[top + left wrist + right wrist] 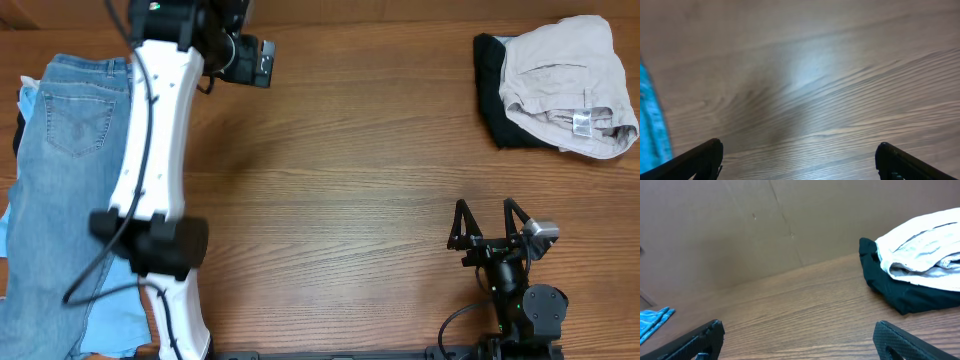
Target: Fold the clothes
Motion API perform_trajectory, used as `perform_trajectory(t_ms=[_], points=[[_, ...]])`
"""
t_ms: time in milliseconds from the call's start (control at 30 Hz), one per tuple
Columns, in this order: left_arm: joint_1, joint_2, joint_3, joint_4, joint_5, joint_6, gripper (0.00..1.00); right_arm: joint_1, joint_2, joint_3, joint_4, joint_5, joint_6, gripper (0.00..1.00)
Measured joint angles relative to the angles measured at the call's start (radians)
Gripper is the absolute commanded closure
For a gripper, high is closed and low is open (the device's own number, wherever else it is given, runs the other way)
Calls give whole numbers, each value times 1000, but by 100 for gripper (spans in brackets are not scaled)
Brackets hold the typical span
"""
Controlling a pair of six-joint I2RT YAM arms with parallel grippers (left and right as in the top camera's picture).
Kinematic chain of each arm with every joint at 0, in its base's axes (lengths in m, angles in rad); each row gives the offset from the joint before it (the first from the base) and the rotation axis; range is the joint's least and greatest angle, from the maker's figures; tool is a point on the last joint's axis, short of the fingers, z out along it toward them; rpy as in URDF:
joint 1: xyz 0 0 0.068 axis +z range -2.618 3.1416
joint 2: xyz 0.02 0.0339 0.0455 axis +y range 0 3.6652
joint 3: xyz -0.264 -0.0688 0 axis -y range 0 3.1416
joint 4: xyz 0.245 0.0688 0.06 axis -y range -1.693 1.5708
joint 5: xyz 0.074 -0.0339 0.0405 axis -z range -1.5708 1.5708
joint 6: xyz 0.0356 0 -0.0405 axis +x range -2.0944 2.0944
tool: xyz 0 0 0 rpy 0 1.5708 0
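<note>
Beige khaki shorts (565, 85) with a white waist label lie loosely folded on a black folded garment (490, 100) at the table's far right. They also show in the right wrist view, shorts (925, 250) on the black garment (890, 287). Light-blue denim jeans (70, 180) lie spread along the left edge. My right gripper (488, 222) is open and empty near the front, well short of the shorts; its fingers (800, 335) frame bare wood. My left gripper (800, 155) is open and empty above bare wood, with a blue cloth edge (650, 125) at its left.
The left arm (155, 150) reaches from the front left to the far edge, beside the jeans. A light-blue cloth (25, 100) peeks from under the jeans. A brown wall (740, 225) backs the wooden table (340, 180).
</note>
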Motion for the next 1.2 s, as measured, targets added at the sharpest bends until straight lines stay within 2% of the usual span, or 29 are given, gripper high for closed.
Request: perform_trajectory(t_ms=[133,267,333,400,500,533,633,767,933,1100,1200], points=[[-18,-359,4,6,-4,0,0,0,0,0,-2,0,0,0],[-18,-731,-28,-2,-82,0,0,0,0,0,0,0,0,0],[-18,-896,-189,67,-122,0,0,0,0,0,0,0,0,0],[-18,-1051,-492,234,-139,0,0,0,0,0,-2,0,1,0],[-18,-1160,-857,467,-148,-16,0,0,0,0,-1,0,0,0],[-18,-1172,-921,502,-150,-21,0,0,0,0,-1,0,0,0],[-18,-1232,-1236,755,-151,-35,0,0,-1,0,-1,0,0,0],[-18,-1240,-1623,1028,-151,-65,0,0,-2,0,-1,0,0,0],[2,-1228,-1895,1154,-144,-137,0,0,-2,0,-1,0,1,0],[2,-1255,-2115,1344,-127,-142,0,0,-2,0,-2,0,0,0],[2,-1418,-2316,1532,-127,-146,0,0,-2,0,-1,1,0,0]])
